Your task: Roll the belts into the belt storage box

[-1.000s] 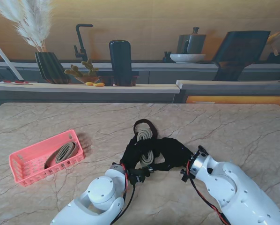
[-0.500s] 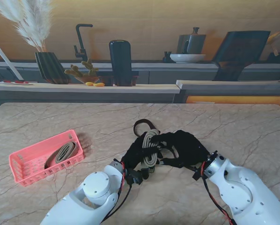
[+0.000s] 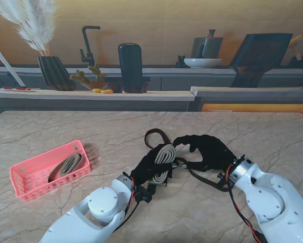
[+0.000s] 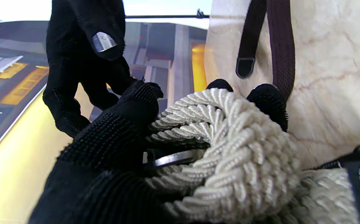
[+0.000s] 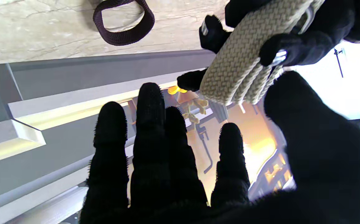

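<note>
A: Stand view first: what sits around the work?

B: On the marble table (image 3: 253, 131), a pink storage box (image 3: 25, 177) lies well to the left with one coiled tan belt (image 3: 66, 165) inside. Beyond the table's far edge are a counter with a black tap (image 3: 88, 43), pampas grass in a dark vase (image 3: 52, 71) and a black cylinder (image 3: 130, 66). Nothing stands between the hands and the box.

A: And the belt being rolled?

B: A cream braided belt (image 3: 163, 154), coiled, is clamped in the left hand (image 3: 150, 167) near the table's middle; its flat coil tilts up toward the right hand. A dark brown belt (image 3: 156, 135) loops on the table just beyond it.

A: The right hand?

B: The right hand (image 3: 207, 152) is beside the coil, fingers (image 5: 150, 124) spread apart and gripping nothing that I can see; a dark strap runs under its wrist.

A: Any writing?

B: None legible. The left wrist view shows the braid (image 4: 229, 149) close up, thumb pressing it.
</note>
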